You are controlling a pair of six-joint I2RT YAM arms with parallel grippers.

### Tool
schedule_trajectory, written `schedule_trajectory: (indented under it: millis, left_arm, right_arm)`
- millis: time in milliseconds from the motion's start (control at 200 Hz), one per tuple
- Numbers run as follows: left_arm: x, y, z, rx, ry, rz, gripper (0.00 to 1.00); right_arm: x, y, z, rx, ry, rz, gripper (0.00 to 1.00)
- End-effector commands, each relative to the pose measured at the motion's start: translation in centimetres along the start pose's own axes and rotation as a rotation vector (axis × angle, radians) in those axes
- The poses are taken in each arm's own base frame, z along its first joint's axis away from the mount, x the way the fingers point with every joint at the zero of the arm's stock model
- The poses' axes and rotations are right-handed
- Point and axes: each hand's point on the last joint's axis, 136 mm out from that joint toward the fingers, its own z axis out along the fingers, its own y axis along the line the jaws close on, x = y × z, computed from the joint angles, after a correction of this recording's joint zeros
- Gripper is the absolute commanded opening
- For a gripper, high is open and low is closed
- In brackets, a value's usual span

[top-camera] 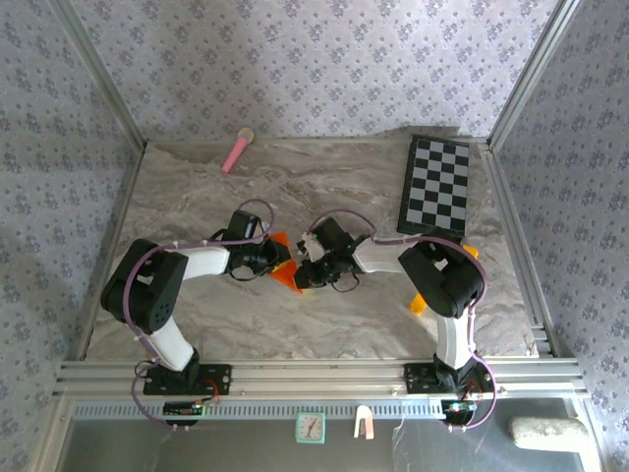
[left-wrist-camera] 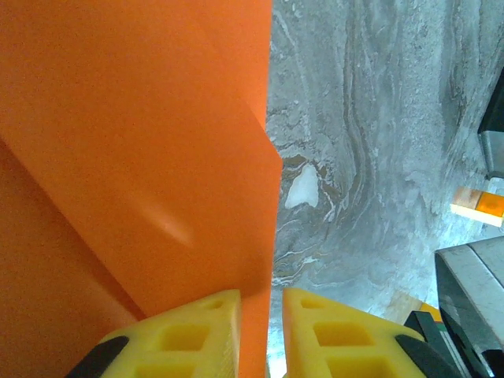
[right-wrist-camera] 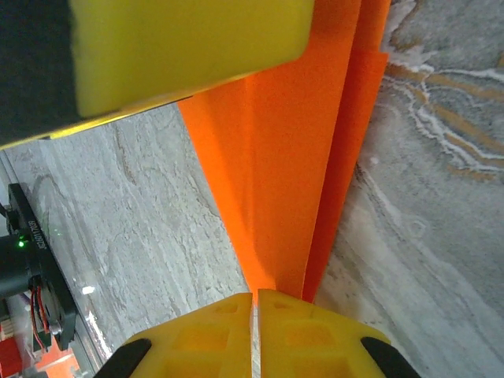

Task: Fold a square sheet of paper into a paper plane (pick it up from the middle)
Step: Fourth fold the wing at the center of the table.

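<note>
Left of the checkerboard (top-camera: pixel 435 187) on the table (top-camera: pixel 197 315): both grippers meet | left gripper (left-wrist-camera: pixel 261 295): jaws a sliver apart, paper edge between them, clamped or not I cannot tell | right gripper (right-wrist-camera: pixel 255 295): jaws pressed together on the paper plane (right-wrist-camera: pixel 291 181) at its narrow end | paper plane: between the grippers, well left of checkerboard | pink stick (top-camera: pixel 236 150): far left of checkerboard.
</note>
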Motion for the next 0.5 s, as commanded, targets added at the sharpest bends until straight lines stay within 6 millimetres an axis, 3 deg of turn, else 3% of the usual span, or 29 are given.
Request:
schedule_trajectory:
  millis: [0, 495]
  left_arm:
    - [-0.4, -0.5, 0.1, 0.016, 0.004, 0.002, 0.22]
    - [-0.5, -0.3, 0.4, 0.009, 0.004, 0.003, 0.22]
  right_arm:
    - [0.4, -0.6, 0.4, 0.036, 0.024, 0.001, 0.10]
    - [1.6, -2.1, 0.7, 0.106, 0.072, 0.014, 0.10]
